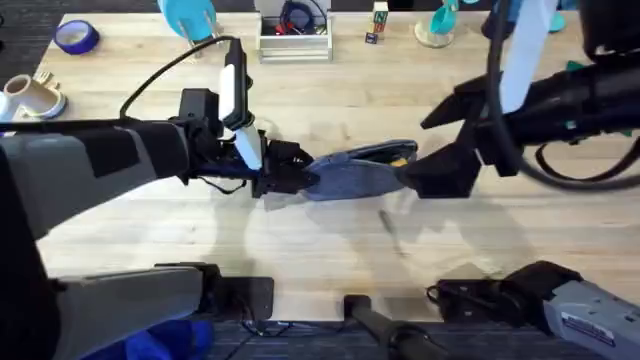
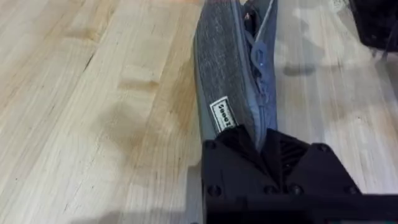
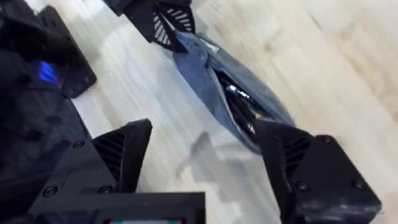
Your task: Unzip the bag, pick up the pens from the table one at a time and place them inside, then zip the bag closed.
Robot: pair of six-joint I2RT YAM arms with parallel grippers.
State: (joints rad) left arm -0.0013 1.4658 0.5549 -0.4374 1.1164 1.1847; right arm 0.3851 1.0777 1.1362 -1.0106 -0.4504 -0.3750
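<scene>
So the pouch point(image 1: 355, 172) lies lengthwise on the worktop point(image 1: 150, 240) between my arms: left pincer point(image 1: 290, 180) pinching one end, right pincer point(image 3: 205, 162) spread wide at the other, zipper gaping, pen point(image 3: 239, 102) inside.

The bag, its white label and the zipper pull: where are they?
the bag point(image 1: 352, 176), overhead view, on its grey-blue side.
white label point(image 2: 225, 116), left wrist view, on the tag's middle.
zipper pull point(image 2: 260, 51), left wrist view, on the tab.
</scene>
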